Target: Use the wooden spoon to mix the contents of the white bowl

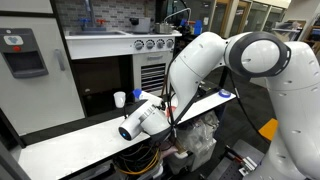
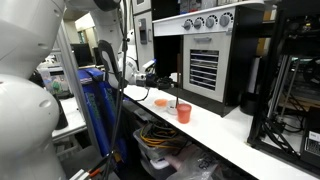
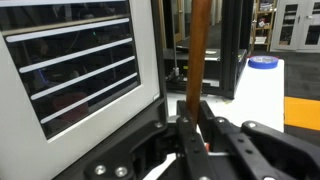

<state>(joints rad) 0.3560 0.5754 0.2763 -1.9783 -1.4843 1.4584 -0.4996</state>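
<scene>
At the bottom centre of the wrist view, the gripper (image 3: 197,128) is closed tight on the wooden spoon (image 3: 200,50). Its two dark fingers (image 3: 185,135) press on the handle from both sides. The slim brown handle rises straight up from between them and runs out of the top of the frame, so the head is not shown. To the left of the handle stands a white-framed louvred panel (image 3: 80,60) with white slats. To the right, the white desk (image 3: 255,95) stretches away, with a blue tape roll (image 3: 263,62) lying on it in the upper right.

Across the right half of an exterior view, the white arm (image 1: 200,60) bends down over the long desk, and its dark end sits near the middle of the frame. A white cup (image 1: 119,99) stands upright on the dark ledge behind the desk left of centre. A white thing with a blue end lies just to the right of it. The white bowl shows on the desk in another exterior view, but its contents cannot be picked out with certainty in any view.

Near the centre of an exterior view, an orange cup (image 2: 184,113) stands on the desk. A flat orange dish (image 2: 160,102) lies just to its upper left. The gripper hangs above and to the left of both, and the spoon shows there as a thin dark stick.
</scene>
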